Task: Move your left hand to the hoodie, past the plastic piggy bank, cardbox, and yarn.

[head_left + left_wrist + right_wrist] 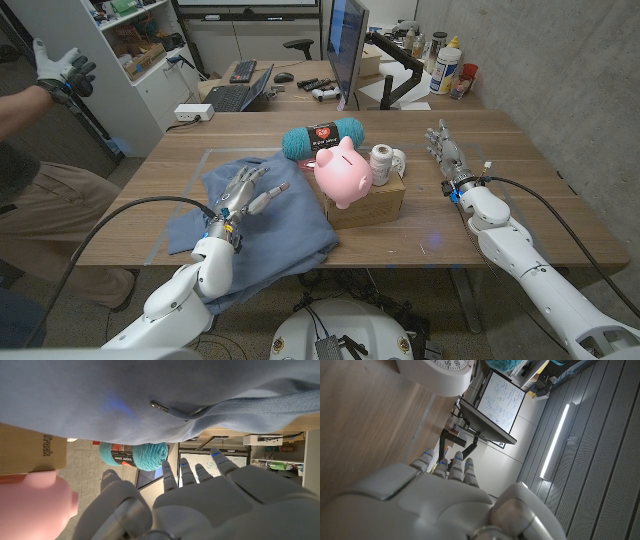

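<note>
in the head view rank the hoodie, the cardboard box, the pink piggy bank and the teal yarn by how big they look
1. hoodie
2. cardboard box, though the pink piggy bank hides part of it
3. pink piggy bank
4. teal yarn, close to the piggy bank, so that order is unsure

A blue hoodie (262,212) lies rumpled and spread on the table's left half. Just beside it a pink plastic piggy bank (344,172) sits on the brown cardbox (372,203), seemingly upright. Teal yarn (322,139) lies behind.
</note>
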